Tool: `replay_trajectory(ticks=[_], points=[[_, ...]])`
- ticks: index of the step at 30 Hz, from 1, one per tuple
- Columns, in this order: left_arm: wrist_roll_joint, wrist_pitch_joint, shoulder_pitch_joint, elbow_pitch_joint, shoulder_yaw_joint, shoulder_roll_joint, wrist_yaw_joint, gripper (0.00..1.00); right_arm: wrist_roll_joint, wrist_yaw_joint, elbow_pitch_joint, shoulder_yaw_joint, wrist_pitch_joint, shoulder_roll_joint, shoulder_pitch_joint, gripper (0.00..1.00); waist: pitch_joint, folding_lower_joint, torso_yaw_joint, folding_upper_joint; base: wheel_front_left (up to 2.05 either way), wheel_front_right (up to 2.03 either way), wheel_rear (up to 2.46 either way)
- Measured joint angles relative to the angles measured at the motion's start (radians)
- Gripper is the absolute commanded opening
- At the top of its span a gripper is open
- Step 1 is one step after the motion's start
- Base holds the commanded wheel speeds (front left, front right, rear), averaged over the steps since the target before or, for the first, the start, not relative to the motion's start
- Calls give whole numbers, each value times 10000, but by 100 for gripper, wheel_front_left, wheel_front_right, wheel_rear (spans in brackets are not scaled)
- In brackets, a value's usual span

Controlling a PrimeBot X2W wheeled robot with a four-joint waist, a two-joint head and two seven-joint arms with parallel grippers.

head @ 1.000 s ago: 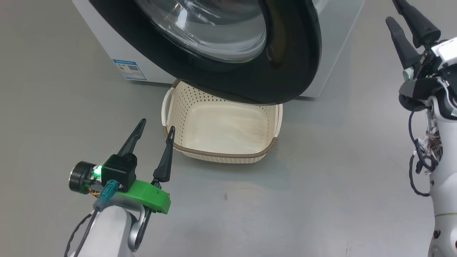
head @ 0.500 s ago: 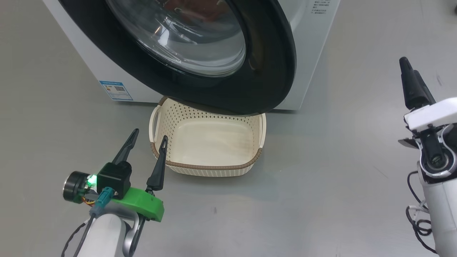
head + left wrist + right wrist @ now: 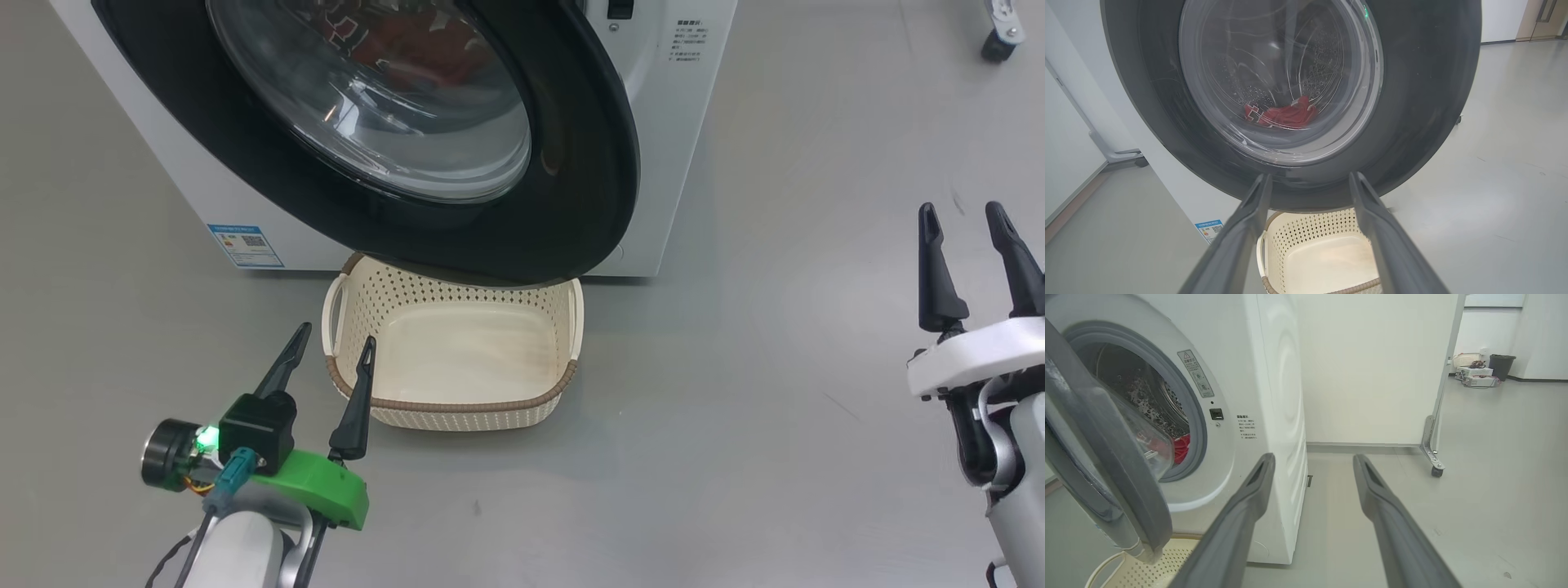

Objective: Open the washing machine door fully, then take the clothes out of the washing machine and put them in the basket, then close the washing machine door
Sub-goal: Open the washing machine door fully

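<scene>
The washing machine [image 3: 661, 122] stands ahead with the washing machine door [image 3: 571, 163] swung partly out, its black ring hanging over the basket [image 3: 457, 406]. Red clothes [image 3: 1286, 116] lie low in the drum behind the glass, and show past the door's edge in the right wrist view as clothes [image 3: 1182, 449]. The cream basket sits on the floor with nothing in it. My left gripper [image 3: 337, 333] is open beside the basket's left front corner. My right gripper [image 3: 961, 208] is open far to the right, well apart from the door. In the wrist views, left gripper [image 3: 1310, 176] and right gripper [image 3: 1314, 457] hold nothing.
A blue label sticker [image 3: 245, 245] marks the machine's lower left front. A partition on a caster [image 3: 1431, 459] stands right of the machine, with a bin [image 3: 1500, 365] and boxes far behind. Grey floor spreads between the basket and my right arm.
The head camera has tilted, shifting the whole picture down and left. My right gripper has moved level and turned, out at the right. The left gripper stays by the basket.
</scene>
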Motion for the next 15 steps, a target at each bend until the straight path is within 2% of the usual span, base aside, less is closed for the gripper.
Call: replay_trajectory(ticks=[8, 12, 15], points=[[2, 0, 145, 65, 48, 0, 23, 100, -1336, -1114, 65, 548, -148, 33, 839, 100, -242, 0, -136, 0, 0, 0, 0], [2, 0, 198, 102, 50, 0, 25, 100, -1509, -1421, 100, 748, -148, 437, 1256, 100, -272, 0, -158, 0, 0, 0, 0], [6, 0, 257, 113, 54, 0, 29, 100, -1601, -1455, 104, 832, -148, 686, 1478, 100, -295, 0, -175, 0, 0, 0, 0]])
